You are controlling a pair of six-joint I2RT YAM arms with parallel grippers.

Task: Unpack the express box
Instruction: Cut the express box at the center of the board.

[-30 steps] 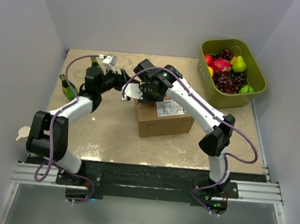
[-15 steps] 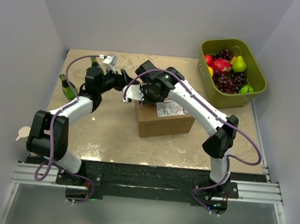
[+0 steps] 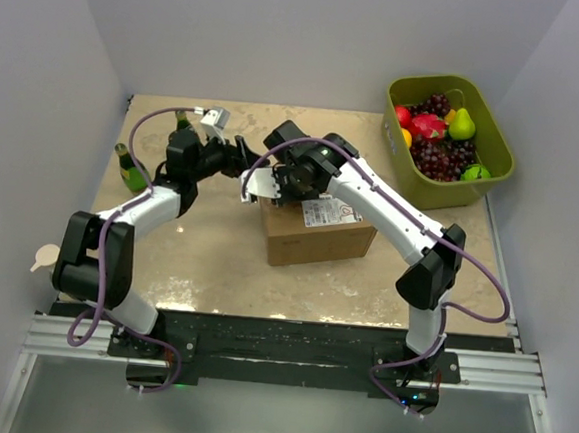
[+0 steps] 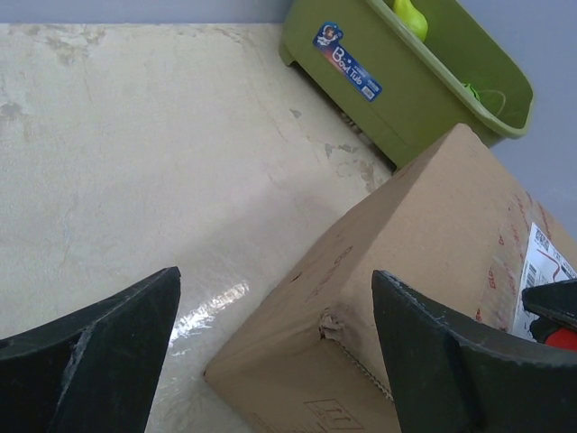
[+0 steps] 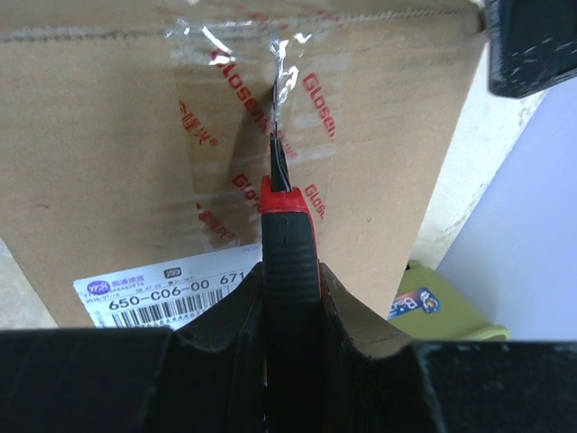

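Note:
The express box [image 3: 318, 234], brown cardboard with a white label [image 3: 327, 211], stands mid-table. My right gripper [image 3: 270, 182] is over its far left end, shut on a red-and-black utility knife [image 5: 290, 244]. The knife's blade [image 5: 278, 162] rests on the clear red-printed tape [image 5: 270, 99] along the top seam of the box [image 5: 108, 135], and the tape is wrinkled ahead of the tip. My left gripper [image 3: 242, 153] hovers open just left of that end, its fingers either side of a top corner of the box [image 4: 424, 271], touching nothing.
An olive-green tub [image 3: 413, 176] full of fruit sits at the back right, close behind the box in the left wrist view, tub [image 4: 397, 90]. Two green bottles [image 3: 131, 169] stand by the table's left edge, behind my left arm.
My right arm has shifted slightly right and nearer with the knife on the tape. The left gripper has stayed in place, still open.

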